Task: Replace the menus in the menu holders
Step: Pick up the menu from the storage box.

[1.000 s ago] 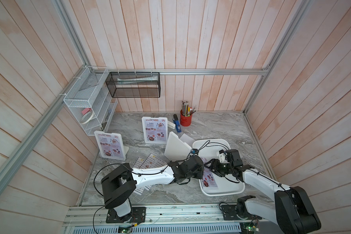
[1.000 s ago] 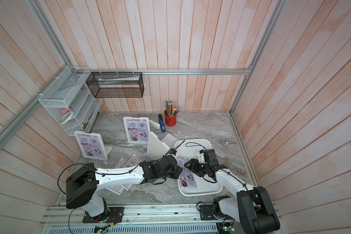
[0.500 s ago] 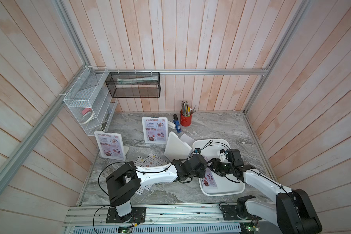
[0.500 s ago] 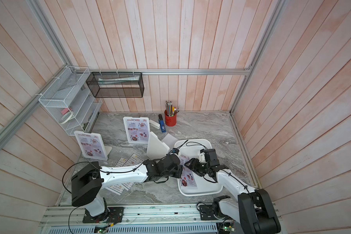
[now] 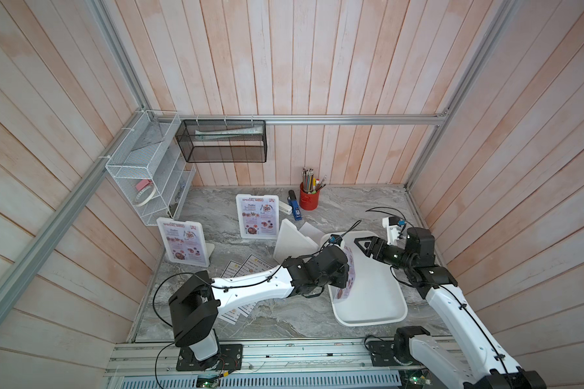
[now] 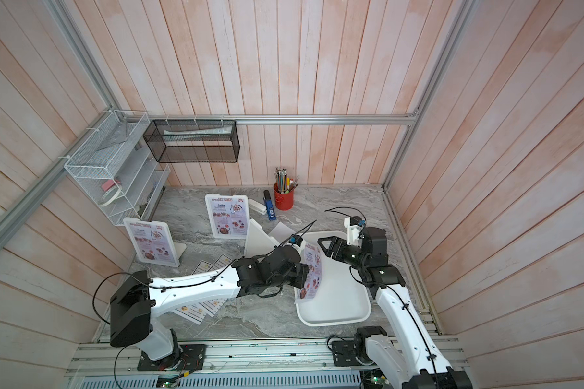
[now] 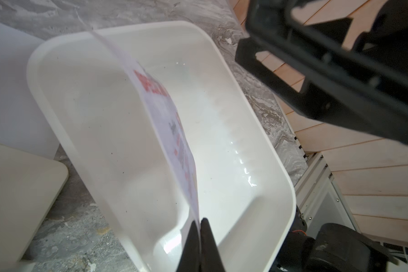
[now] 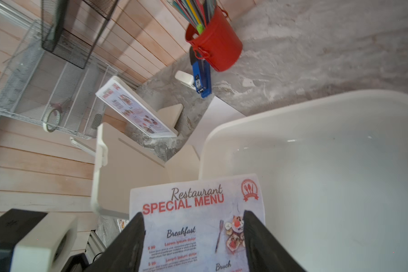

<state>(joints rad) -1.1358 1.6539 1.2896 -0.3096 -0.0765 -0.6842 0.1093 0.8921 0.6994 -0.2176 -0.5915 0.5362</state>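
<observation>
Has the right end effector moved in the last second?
Yes. The right end effector has drawn back from the middle of the white tray toward its far rim, away from the menu.

In the left wrist view the special menu sheet (image 7: 174, 141) is blurred, its print unreadable; the lower edge cuts the left tool (image 7: 200, 222). In both top views the left arm (image 5: 250, 286) (image 6: 196, 286) partly hides the white menus (image 5: 238, 267) (image 6: 205, 266).
</observation>
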